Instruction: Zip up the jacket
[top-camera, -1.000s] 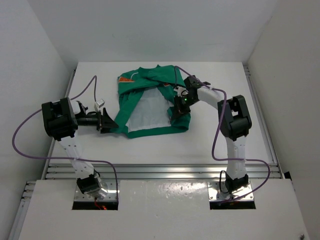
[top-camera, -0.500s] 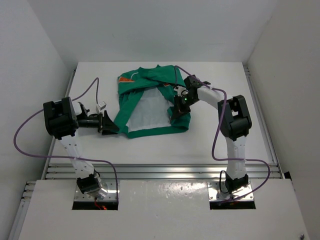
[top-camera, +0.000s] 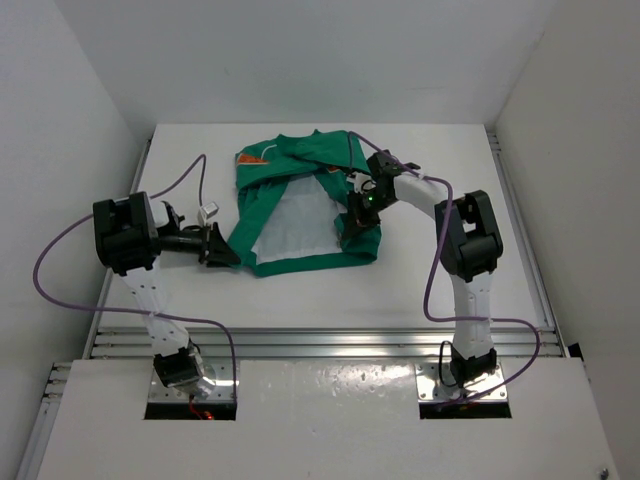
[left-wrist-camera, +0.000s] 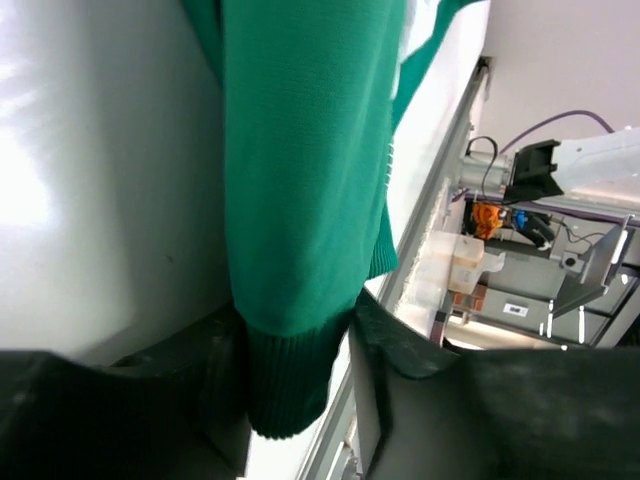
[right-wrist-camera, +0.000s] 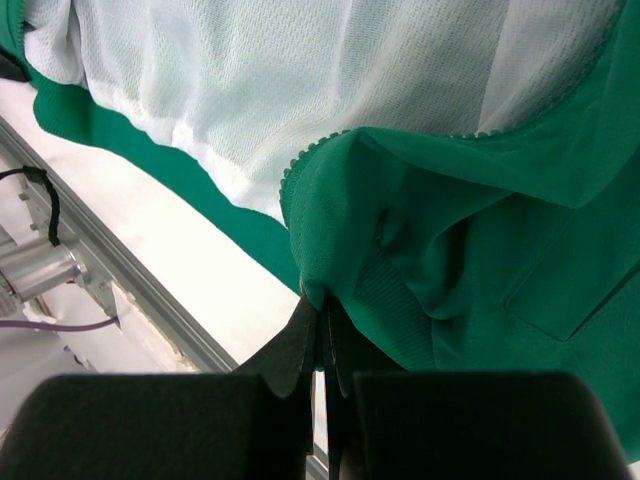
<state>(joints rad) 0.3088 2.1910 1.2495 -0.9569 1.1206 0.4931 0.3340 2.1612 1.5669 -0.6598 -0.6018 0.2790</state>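
The green jacket (top-camera: 268, 200) lies open on the white table, with its white mesh lining (top-camera: 300, 215) facing up and an orange logo (top-camera: 258, 155) at the far left. My left gripper (top-camera: 222, 250) is at the jacket's near-left corner. In the left wrist view (left-wrist-camera: 295, 315) its jaws stand apart, with a sleeve (left-wrist-camera: 300, 150) and its ribbed cuff (left-wrist-camera: 285, 385) between them. My right gripper (top-camera: 356, 222) is shut on the jacket's right front edge near the hem. In the right wrist view (right-wrist-camera: 322, 305) the fabric (right-wrist-camera: 480, 230) folds into the closed tips, beside the zipper teeth (right-wrist-camera: 300, 165).
The table (top-camera: 450, 270) is boxed in by white walls left, right and behind. An aluminium rail (top-camera: 320, 340) runs along its near edge. Purple cables (top-camera: 430, 290) loop off both arms. The left wrist view shows the rail and mounted electronics (left-wrist-camera: 500, 200) past the table edge.
My left arm's elbow and cable have shifted slightly right and up, and its gripper has edged toward the jacket corner. The right arm and the jacket have stayed put.
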